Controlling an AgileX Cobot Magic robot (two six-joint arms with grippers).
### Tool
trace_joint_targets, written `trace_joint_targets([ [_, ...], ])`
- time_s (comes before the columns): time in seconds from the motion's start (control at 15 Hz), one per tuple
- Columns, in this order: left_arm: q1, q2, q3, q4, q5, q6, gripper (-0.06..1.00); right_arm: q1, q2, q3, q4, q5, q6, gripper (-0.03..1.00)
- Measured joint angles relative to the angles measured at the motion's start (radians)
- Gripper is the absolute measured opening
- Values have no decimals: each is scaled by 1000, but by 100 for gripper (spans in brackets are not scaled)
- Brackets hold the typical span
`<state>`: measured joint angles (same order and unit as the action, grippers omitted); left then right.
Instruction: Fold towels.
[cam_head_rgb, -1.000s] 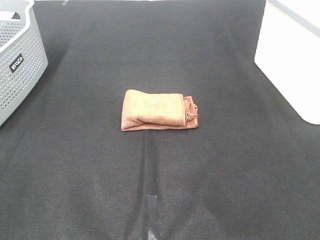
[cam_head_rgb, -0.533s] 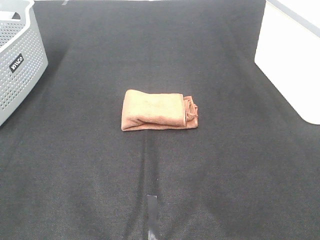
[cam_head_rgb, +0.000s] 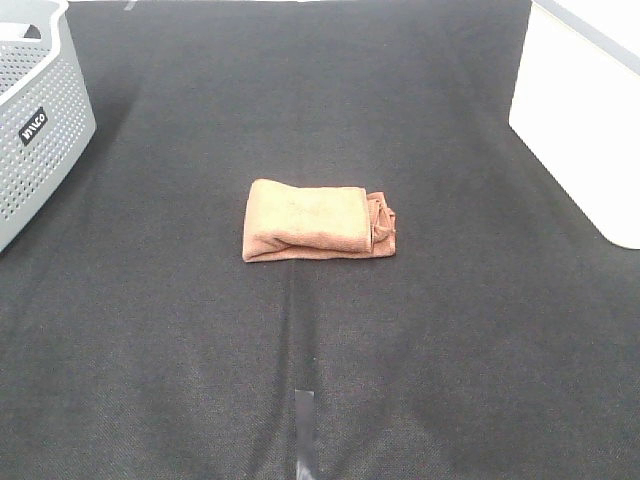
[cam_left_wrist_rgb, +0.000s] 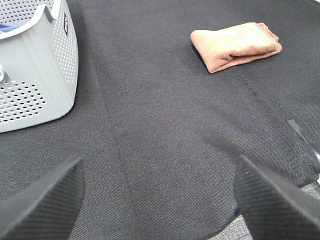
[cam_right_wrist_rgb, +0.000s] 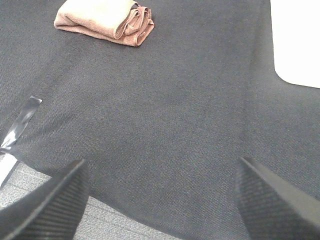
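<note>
The rust-brown towel (cam_head_rgb: 318, 221) is seen folded mid-tabletop (cam_head_rgb: 300, 350), well apart from both tools. The left tool (cam_left_wrist_rgb: 160, 192) and right tool (cam_right_wrist_rgb: 160, 192) are held wide, empty. The looser hemmed end could spring open if nudged — undoing the fold.

Lab test bench — black cloth (cam_head_rgb: 450, 330), tape marker (cam_head_rgb: 304, 420).

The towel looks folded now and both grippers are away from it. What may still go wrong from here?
1. The towel has loose bunched layers at its right end, so the fold may spring open there.
2. The left gripper and right gripper are both open and far from it; a grab at that loose end would likely catch one layer and undo the fold.
</note>
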<state>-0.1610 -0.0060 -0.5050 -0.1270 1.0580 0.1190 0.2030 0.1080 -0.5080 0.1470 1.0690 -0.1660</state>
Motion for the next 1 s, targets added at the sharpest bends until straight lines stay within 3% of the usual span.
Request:
trace_joint_targets([
  [0.33, 142, 0, 0, 0, -1, 1, 78, -231, 0, 0, 7, 0, 0, 76],
  [0.47, 177, 0, 0, 0, -1, 1, 78, -246, -1, 0, 7, 0, 0, 76],
  [1.0, 142, 0, 0, 0, -1, 1, 78, -246, -115, 2, 10, 1, 0, 76],
])
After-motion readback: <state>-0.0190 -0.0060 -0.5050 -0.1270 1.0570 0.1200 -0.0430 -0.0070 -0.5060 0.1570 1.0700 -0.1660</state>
